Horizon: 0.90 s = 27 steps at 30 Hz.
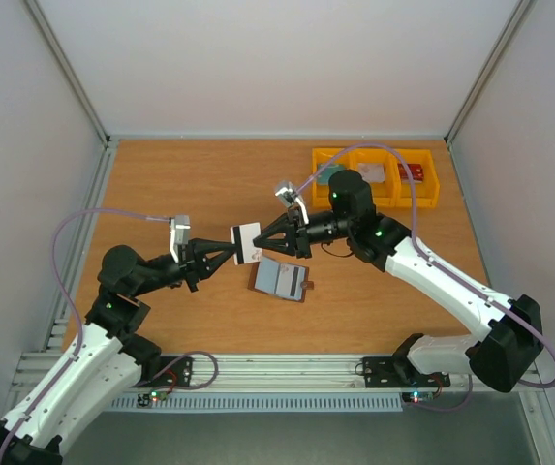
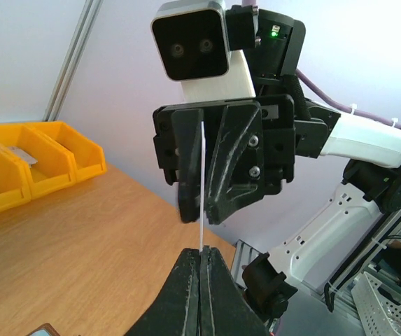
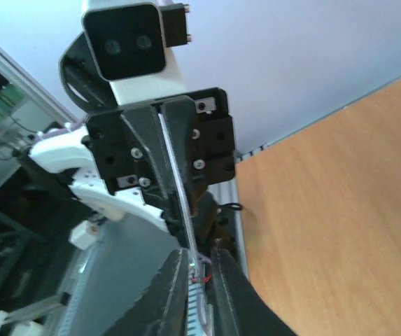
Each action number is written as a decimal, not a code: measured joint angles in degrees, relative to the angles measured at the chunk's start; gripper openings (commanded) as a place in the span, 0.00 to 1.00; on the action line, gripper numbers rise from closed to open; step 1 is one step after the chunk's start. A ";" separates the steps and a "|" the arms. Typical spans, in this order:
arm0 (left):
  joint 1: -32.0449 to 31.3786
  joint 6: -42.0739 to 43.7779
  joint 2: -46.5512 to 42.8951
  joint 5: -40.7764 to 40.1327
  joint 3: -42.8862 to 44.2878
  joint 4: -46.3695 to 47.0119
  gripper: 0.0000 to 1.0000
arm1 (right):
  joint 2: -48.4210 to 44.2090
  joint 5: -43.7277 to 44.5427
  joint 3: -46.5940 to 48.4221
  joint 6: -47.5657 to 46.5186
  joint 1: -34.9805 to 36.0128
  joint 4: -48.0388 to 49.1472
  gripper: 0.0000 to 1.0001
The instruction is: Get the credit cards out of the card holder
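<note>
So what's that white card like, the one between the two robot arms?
The credit card is thin, whitish plastic with tiny marks I can't read. It hangs in the air above the table, near the open card holder. The left pincer is shut on one end. The right pincer has a finger either side of the other end; I can't tell if they squeeze.

Robotics lab cell, white panels (image 1: 25, 145) (aluminium frame (image 1: 69, 73)), wooden table (image 1: 209, 184)
</note>
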 measured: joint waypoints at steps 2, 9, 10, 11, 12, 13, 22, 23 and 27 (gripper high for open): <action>0.00 0.00 0.00 0.02 0.00 0.02 0.00 | 0.02 -1.64 -0.07 1.16 0.02 2.05 0.01; -0.15 -0.42 0.00 -0.52 0.00 0.74 0.90 | -1.16 -0.90 -0.04 0.22 -0.13 1.68 0.01; -0.20 -0.70 -0.04 -1.53 -0.02 0.17 0.98 | -1.75 0.31 0.09 -1.01 -0.24 -0.09 0.01; -0.11 -1.07 -0.22 -2.84 -0.11 -0.33 0.99 | -2.47 2.21 0.31 -2.40 -0.76 -2.21 0.01; -0.09 -1.46 -0.37 -4.24 -0.42 -0.87 0.99 | -3.21 5.75 1.27 -4.76 -1.57 -6.03 0.01; -0.02 -1.77 -0.68 -5.55 -0.92 -1.36 0.99 | -3.61 10.64 2.75 -7.32 -2.58 -9.70 0.01; 0.90 -3.85 -2.97 -15.58 -7.58 -8.50 0.99 | 8.37 64.30 14.08 -42.27 -16.06 -15.43 0.01; 1.09 -4.02 -3.30 -16.09 -8.39 -8.98 1.00 | 11.87 67.10 15.58 -45.81 -18.21 -15.15 0.01; 1.66 -3.93 -4.87 -17.90 -9.97 -11.34 0.99 | 27.26 73.64 23.58 -58.88 -25.81 -14.69 0.01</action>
